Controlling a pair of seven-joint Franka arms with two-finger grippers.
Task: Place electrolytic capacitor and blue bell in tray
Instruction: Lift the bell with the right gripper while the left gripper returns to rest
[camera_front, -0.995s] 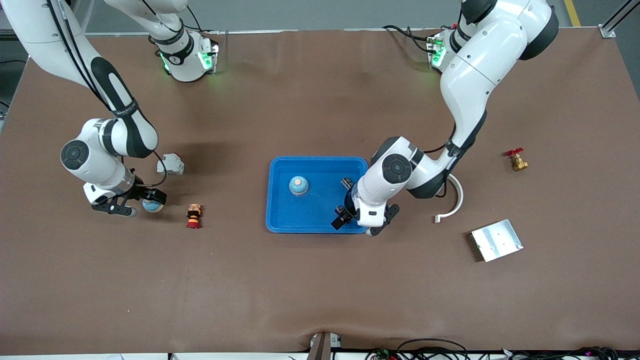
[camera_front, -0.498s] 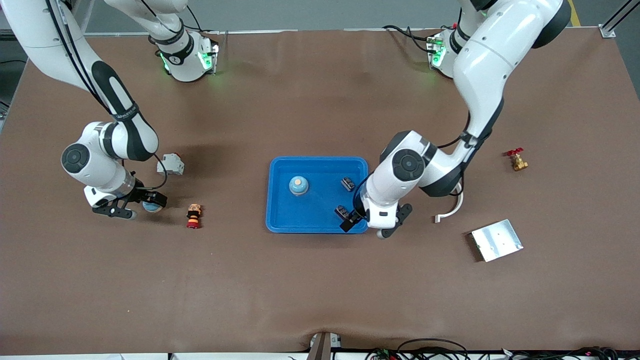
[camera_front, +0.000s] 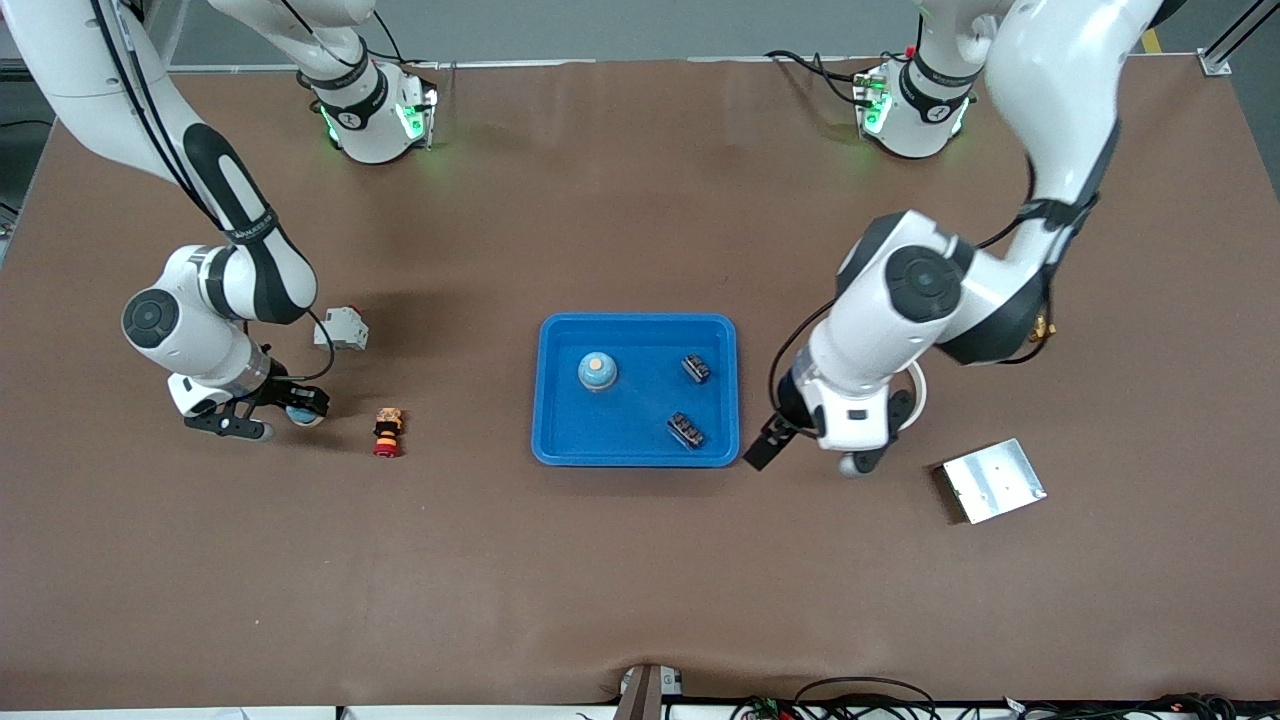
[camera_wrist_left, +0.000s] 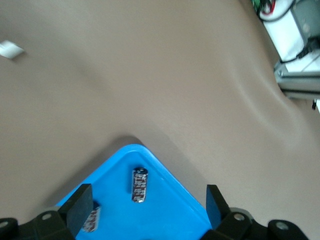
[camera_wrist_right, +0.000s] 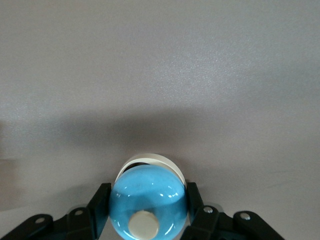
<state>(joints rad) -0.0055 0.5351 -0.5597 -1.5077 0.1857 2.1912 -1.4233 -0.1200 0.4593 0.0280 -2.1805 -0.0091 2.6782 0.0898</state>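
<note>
The bright blue tray (camera_front: 637, 445) lies mid-table. In it are a blue bell (camera_front: 597, 371) and two dark electrolytic capacitors (camera_front: 696, 368) (camera_front: 686, 429). My left gripper (camera_front: 805, 458) is open and empty, over the table just off the tray's edge toward the left arm's end. The left wrist view shows its gripper (camera_wrist_left: 147, 210) over a tray corner (camera_wrist_left: 165, 167), one capacitor (camera_wrist_left: 139, 184) in full and one (camera_wrist_left: 91, 220) partly hidden by a finger. My right gripper (camera_front: 285, 405) is low at the right arm's end, shut on a second blue bell (camera_wrist_right: 147, 200) with a cream button.
A white boxy part (camera_front: 342, 328) and a red-orange stacked button (camera_front: 387, 432) lie near the right gripper. A white curved piece (camera_front: 915, 385) and a silver metal plate (camera_front: 993, 480) lie near the left gripper. A brass valve (camera_front: 1043, 325) is mostly hidden by the left arm.
My left gripper has drawn back from the tray toward the left arm's end, leaving a capacitor lying in the tray. My right gripper has settled lower around the second blue bell.
</note>
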